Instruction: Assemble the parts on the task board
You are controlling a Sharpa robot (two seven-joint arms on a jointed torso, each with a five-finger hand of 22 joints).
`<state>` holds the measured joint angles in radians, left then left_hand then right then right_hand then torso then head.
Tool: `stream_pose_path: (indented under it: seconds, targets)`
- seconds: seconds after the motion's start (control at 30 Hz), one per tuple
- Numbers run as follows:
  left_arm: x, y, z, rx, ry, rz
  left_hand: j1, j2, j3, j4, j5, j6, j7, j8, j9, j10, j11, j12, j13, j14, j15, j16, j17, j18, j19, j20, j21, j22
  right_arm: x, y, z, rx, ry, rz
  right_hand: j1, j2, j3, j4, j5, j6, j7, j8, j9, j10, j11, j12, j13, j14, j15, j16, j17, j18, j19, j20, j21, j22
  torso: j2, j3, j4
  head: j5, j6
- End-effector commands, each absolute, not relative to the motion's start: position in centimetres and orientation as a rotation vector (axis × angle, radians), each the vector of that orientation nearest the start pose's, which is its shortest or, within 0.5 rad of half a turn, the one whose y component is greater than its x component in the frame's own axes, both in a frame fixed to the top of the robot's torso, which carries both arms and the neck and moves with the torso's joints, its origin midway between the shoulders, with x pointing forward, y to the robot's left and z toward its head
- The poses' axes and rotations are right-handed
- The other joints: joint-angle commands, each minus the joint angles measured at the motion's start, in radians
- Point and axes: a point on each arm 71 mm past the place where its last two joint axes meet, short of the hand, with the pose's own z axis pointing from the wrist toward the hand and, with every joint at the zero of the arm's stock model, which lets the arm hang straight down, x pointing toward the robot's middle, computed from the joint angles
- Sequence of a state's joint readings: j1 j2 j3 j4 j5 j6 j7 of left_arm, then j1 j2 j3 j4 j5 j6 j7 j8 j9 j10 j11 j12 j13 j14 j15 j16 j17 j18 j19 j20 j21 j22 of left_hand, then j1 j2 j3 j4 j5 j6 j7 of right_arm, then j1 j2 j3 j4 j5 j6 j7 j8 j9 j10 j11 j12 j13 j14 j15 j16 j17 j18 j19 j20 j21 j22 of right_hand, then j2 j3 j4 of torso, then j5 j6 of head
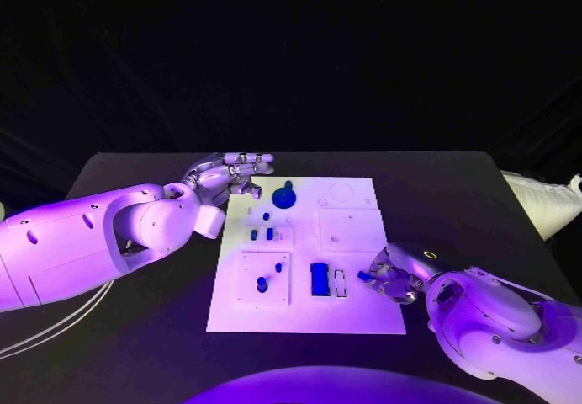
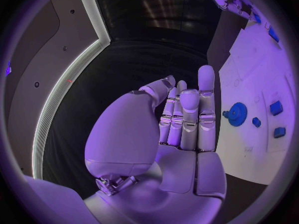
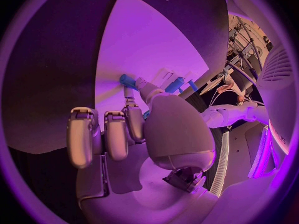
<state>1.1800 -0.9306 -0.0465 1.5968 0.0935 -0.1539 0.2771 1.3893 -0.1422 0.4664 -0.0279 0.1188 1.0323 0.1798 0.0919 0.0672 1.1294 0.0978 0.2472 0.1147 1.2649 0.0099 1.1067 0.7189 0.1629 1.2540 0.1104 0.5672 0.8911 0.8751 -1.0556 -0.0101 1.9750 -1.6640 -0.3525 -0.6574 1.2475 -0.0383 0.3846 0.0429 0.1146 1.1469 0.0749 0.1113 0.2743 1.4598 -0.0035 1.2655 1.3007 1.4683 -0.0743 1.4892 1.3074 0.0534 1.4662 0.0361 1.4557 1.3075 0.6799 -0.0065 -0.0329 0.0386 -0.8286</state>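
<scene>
Nearest you, your right hand (image 1: 390,275) hovers over the right edge of the board (image 1: 364,316), fingers curled in toward its near half. A small blue piece (image 1: 364,276) sits at its fingertips; in the right wrist view that blue piece (image 3: 127,80) shows at the tip of a finger (image 3: 131,102), and it looks pinched, though you cannot see the far side of the grip. Take it as held, loosely.

Just left of that hand, on the board, lies the blue block (image 1: 320,279), its long axis running away from you, and beside it a pale slot (image 1: 341,283) lined up the same way. That slot is between the block and your fingertips, so any move there is short and leftward. The right hand is clearly the nearer one for this half.

Further left, a raised square plate (image 1: 265,279) carries a small blue peg (image 1: 262,285). Beyond it, two little blue pieces (image 1: 261,235) stand in a row across the board.

At the far end, the blue gear (image 1: 284,199) lies flat. Your left hand (image 1: 228,177) hovers just beside the far left corner, fingers straight, held side by side and gripping nothing; the left wrist view shows that hand (image 2: 184,119) flat, with the gear (image 2: 237,112) off to its side.

The table (image 1: 461,194) is black and bare around the board, so there is room to swing either arm outward.
</scene>
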Motion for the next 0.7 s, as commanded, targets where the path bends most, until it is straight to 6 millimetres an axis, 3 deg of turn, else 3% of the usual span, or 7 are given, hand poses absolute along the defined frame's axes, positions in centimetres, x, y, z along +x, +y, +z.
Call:
stream_pose_path:
  seconds: [0.03, 0.33, 0.7]
  targets:
    - [46.6, 22.0, -19.1, -1.266, 1.590, -1.660, -0.004, 0.004, -0.004, -0.002, 0.002, -0.005, -0.003, 0.004, 0.000, -0.008, 0.001, 0.005, 0.001, -0.007, 0.002, -0.001, -0.001, 0.019, -0.007, -0.002, -0.003, -0.002, 33.7, -20.4, -26.2, 0.247, 1.972, 0.438, -0.038, -0.027, 0.003, 0.017, 0.043, -0.002, 0.001, -0.001, -0.002, 0.013, -0.002, 0.007, 0.088, 0.075, 0.002, -0.002, 0.125, -0.012, 0.024, -0.002, 0.005, 0.087, 0.000, -0.0009, -0.0002, -0.002, 0.001]
    - [46.5, 21.9, -19.1, -1.265, 1.593, -1.665, -0.004, 0.004, -0.004, -0.003, 0.002, -0.005, -0.003, 0.005, 0.000, -0.008, 0.001, 0.006, 0.001, -0.008, 0.002, -0.001, -0.003, 0.019, -0.007, -0.002, -0.003, -0.002, 33.7, -20.3, -25.4, 0.437, 1.933, 0.550, -0.069, -0.048, -0.002, 0.042, 0.083, -0.007, 0.006, -0.014, -0.008, 0.016, 0.002, 0.012, 0.092, 0.076, 0.005, -0.002, 0.124, -0.013, 0.027, 0.000, 0.008, 0.091, 0.001, 0.0003, 0.0013, 0.000, -0.002]
    - [46.5, 21.8, -19.1, -1.264, 1.595, -1.668, -0.004, 0.004, -0.004, -0.003, 0.002, -0.005, -0.003, 0.005, 0.000, -0.008, 0.001, 0.006, 0.001, -0.008, 0.002, -0.001, -0.003, 0.019, -0.007, -0.002, -0.003, -0.002, 33.6, -19.3, -26.0, 0.468, 2.018, 0.577, -0.085, -0.071, -0.034, 0.052, 0.150, 0.009, 0.002, -0.016, -0.009, 0.019, 0.000, 0.018, 0.097, 0.076, 0.003, -0.001, 0.127, -0.013, 0.029, -0.001, 0.009, 0.095, 0.001, 0.0000, 0.0010, 0.001, -0.004]
